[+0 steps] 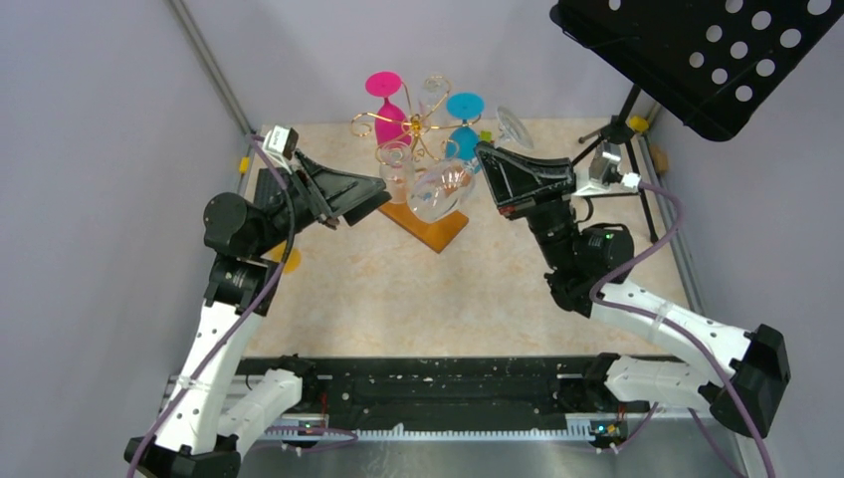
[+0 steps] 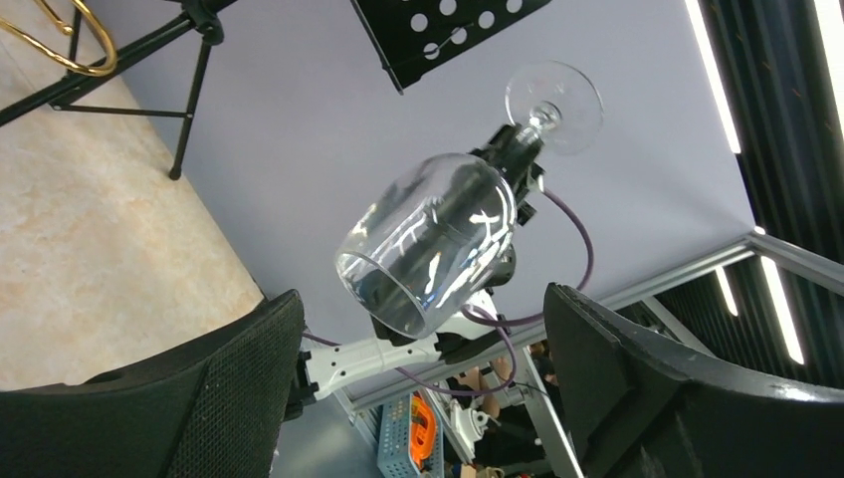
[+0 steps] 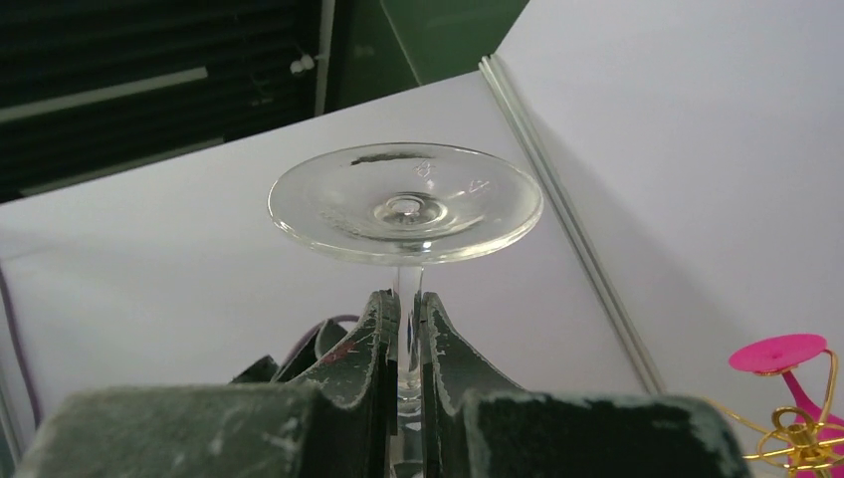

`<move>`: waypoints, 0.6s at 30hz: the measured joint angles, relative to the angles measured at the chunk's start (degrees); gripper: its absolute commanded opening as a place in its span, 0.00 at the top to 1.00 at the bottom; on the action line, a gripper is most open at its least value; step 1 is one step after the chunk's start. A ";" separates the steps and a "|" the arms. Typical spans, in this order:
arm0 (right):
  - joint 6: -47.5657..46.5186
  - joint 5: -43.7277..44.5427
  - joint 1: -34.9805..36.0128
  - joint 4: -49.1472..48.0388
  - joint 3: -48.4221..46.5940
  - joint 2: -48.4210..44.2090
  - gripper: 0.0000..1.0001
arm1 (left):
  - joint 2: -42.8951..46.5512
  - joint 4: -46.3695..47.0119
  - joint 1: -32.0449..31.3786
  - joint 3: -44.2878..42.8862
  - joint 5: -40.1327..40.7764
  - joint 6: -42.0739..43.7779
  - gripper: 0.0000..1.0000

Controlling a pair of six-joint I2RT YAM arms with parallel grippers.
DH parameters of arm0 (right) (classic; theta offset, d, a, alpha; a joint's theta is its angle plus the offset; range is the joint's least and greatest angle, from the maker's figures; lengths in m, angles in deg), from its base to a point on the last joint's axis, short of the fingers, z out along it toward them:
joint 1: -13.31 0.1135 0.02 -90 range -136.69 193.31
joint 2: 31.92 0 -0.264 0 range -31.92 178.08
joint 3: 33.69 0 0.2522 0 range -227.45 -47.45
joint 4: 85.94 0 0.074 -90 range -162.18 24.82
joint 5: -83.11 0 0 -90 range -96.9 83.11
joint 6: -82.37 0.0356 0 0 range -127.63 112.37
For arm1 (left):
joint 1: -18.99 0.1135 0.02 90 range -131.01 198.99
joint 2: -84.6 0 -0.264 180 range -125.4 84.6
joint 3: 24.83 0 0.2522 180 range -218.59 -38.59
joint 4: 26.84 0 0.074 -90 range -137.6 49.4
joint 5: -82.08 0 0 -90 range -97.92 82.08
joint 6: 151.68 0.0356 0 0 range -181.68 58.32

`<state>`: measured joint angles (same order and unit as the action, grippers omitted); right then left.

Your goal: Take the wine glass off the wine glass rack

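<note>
Plainly smooth, clear, bulbous wine glass (image 2: 430, 247)

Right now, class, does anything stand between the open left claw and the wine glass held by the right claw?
Nothing visible does. The right claw grips the wine glass by its stem, and its bowl tilts toward the left claw with only open air between.

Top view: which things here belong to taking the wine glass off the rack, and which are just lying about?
In the job:
clear wine glass, its stem clamped in the right gripper
wine glass rack
left gripper, open, facing the bowl

Just there:
pink glass and blue glass, on the rack
black music stand
</note>
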<state>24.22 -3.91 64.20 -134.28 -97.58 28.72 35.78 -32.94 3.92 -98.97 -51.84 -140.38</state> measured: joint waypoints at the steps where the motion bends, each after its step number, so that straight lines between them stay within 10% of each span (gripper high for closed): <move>1: 0.85 0.92 0.00 -0.63 0.00 0.63 1.00 | 0.07 1.05 -0.04 0.42 -0.31 -0.63 0.05; 10: 6.67 5.03 0.00 -4.04 0.00 5.79 1.00 | -0.37 10.95 -1.25 4.59 -1.68 -8.02 0.10; 18: 9.81 5.62 0.00 -7.69 -0.02 8.63 1.00 | -0.63 19.85 -4.35 7.04 -1.14 -16.39 0.36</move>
<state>34.04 1.71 64.20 -141.98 -97.60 37.36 35.15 -13.09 -0.43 -91.94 -52.98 -156.77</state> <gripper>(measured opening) 0.053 0.715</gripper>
